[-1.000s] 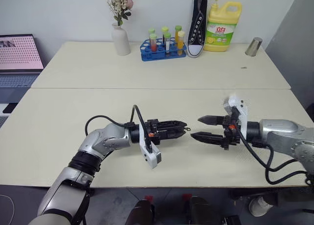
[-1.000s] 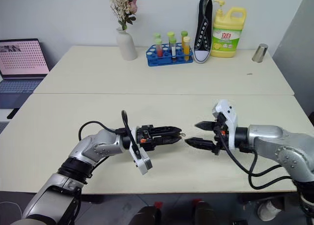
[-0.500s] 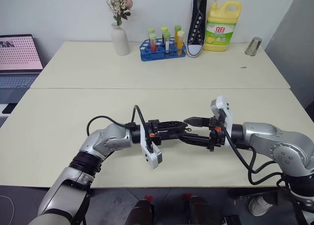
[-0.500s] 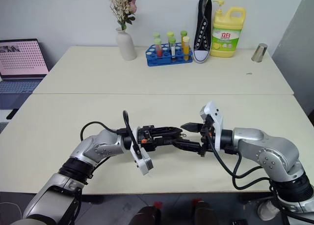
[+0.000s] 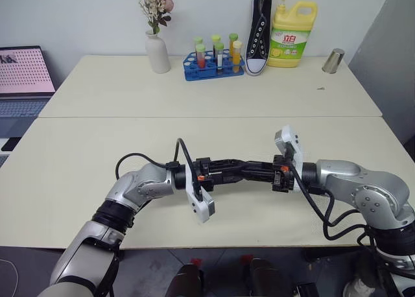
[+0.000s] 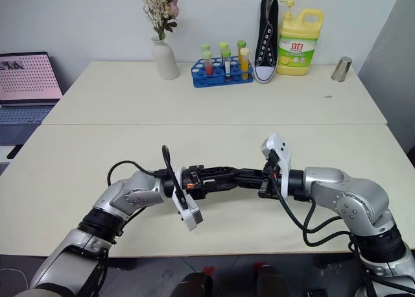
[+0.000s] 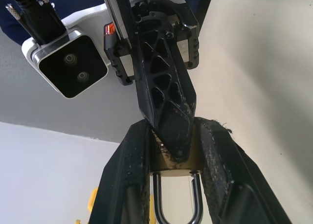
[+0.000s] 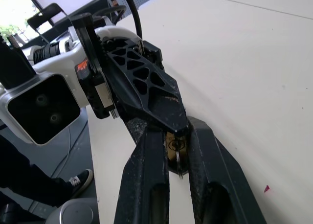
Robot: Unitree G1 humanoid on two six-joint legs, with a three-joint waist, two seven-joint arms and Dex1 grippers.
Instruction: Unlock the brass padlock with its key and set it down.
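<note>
Over the near table my two grippers meet tip to tip. The left gripper (image 5: 245,171) points toward the right one and is shut on the brass padlock (image 7: 170,168). The padlock's golden body sits between the left fingers (image 7: 128,175), and its silvery shackle (image 7: 157,199) points back along them. From the opposite side, the right gripper (image 5: 255,174) has its fingers (image 8: 146,185) closing on the key. There the brass end of the padlock's body, with the thin silver key in its keyhole, shows between them. The rest of the key is hidden by the fingers.
Along the far table's back edge stand a white vase with flowers (image 5: 157,50), a blue test-tube rack (image 5: 214,63), a black shoe (image 5: 259,24), a yellow detergent bottle (image 5: 293,34) and a metal cup (image 5: 334,61). A laptop (image 5: 24,73) sits at the far left.
The right gripper slid left until its fingers reached the left gripper's tip, then closed from wide open. The left gripper held still with the padlock.
</note>
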